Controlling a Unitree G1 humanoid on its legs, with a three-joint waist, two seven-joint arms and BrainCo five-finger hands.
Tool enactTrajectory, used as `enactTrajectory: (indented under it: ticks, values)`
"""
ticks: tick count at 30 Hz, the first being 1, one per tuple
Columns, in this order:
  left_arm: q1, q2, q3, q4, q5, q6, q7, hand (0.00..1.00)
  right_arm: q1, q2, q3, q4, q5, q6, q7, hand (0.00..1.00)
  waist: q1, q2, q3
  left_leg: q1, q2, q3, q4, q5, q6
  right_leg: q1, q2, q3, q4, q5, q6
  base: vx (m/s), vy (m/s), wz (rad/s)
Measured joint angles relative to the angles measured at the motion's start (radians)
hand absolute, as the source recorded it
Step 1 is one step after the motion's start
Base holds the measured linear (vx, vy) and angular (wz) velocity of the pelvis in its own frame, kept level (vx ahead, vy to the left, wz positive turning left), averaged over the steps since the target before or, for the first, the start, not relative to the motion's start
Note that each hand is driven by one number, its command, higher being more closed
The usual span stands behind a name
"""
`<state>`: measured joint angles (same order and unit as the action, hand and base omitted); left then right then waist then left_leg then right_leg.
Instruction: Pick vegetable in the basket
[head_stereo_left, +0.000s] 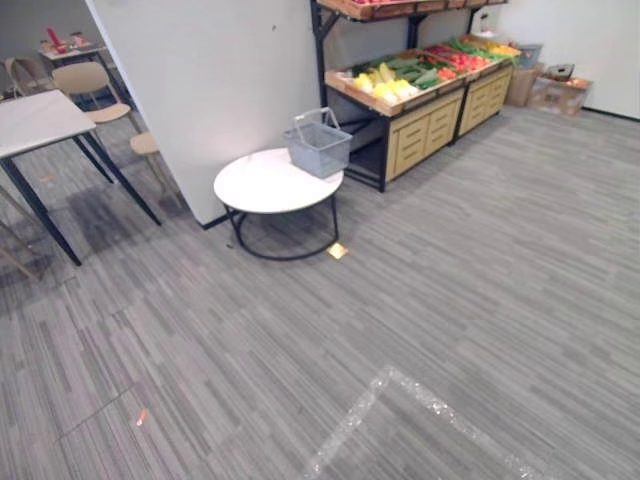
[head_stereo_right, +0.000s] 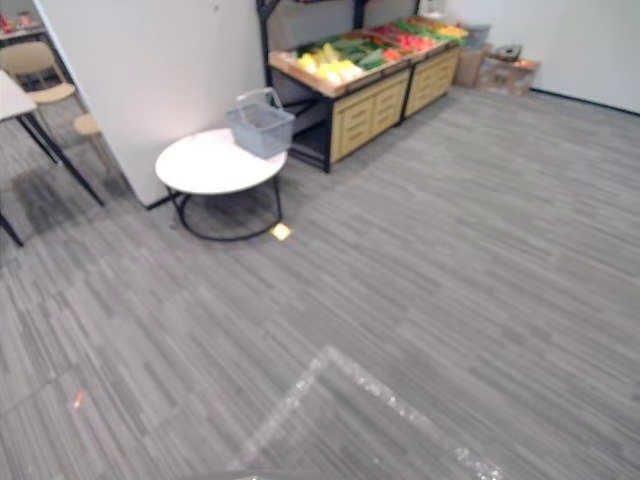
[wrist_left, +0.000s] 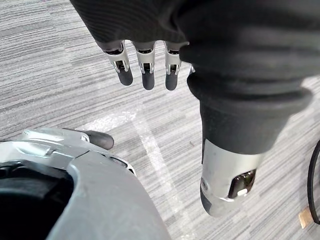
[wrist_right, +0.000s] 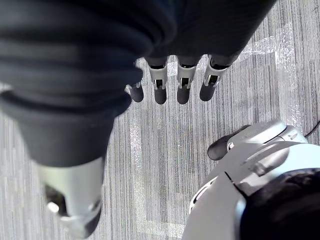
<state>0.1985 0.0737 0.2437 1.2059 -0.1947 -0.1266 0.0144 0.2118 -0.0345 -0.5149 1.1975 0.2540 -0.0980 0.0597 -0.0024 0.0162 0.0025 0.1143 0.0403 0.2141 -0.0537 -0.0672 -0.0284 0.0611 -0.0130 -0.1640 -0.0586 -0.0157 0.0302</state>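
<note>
**Vegetables far off on the stand, both hands slack over the carpet**

The vegetables (head_stereo_left: 400, 78) lie in a tilted wooden tray on the produce stand (head_stereo_left: 432, 122), at about 1 o'clock in the head view. There are yellow, green and red pieces, too small to tell their kinds. The stand's upper shelf (head_stereo_left: 385, 8) is cut off by the top edge.

The grey wire basket (head_stereo_left: 318, 148) stands upright at the 1 o'clock edge of the round white counter (head_stereo_left: 262, 185), just beside the stand, handles raised (its inside is hard to make out). A white partition wall (head_stereo_left: 210, 80) rises behind the counter at 11 o'clock.

The left hand (wrist_left: 146, 70) hangs above the grey carpet (head_stereo_left: 480, 300) with fingers straight and nothing in them. The right hand (wrist_right: 182, 82) does the same. The carpet under each hand carries a pale tape line (wrist_left: 150, 150). Vegetables and basket lie well apart from both hands.
</note>
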Motion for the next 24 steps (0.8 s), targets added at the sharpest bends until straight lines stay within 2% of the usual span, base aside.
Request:
enactTrajectory:
  ticks: [5, 12, 24]
  values:
    - [-0.016, 0.003, -0.002, 0.029, 0.001, -0.003, -0.001, 0.0, -0.025, 0.001, -0.031, 0.021, -0.002, -0.002, 0.013, 0.0, -0.001, -0.002, 0.011, 0.033, -0.001, 0.01, -0.012, -0.014, -0.021, 0.04, 0.002, 0.002, -0.036, 0.004, 0.007, 0.07, -0.005, -0.06]
    - [-0.028, 0.008, -0.003, 0.056, 0.002, -0.002, -0.001, 0.0, -0.045, 0.003, -0.061, 0.032, -0.004, -0.002, 0.013, 0.0, -0.001, -0.005, 0.014, 0.044, 0.001, 0.021, -0.013, -0.022, -0.031, 0.048, 0.005, 0.011, -0.046, 0.006, 0.011, -0.03, -0.026, -0.06]
    - [-0.029, 0.012, -0.013, 0.053, 0.029, -0.006, 0.0, 0.0, -0.048, -0.002, -0.065, 0.032, -0.02, -0.002, 0.003, 0.0, 0.0, -0.007, 0.015, 0.04, 0.02, 0.037, -0.013, -0.024, -0.03, 0.037, 0.026, 0.026, -0.051, 0.006, 0.01, -0.04, -0.046, -0.05]
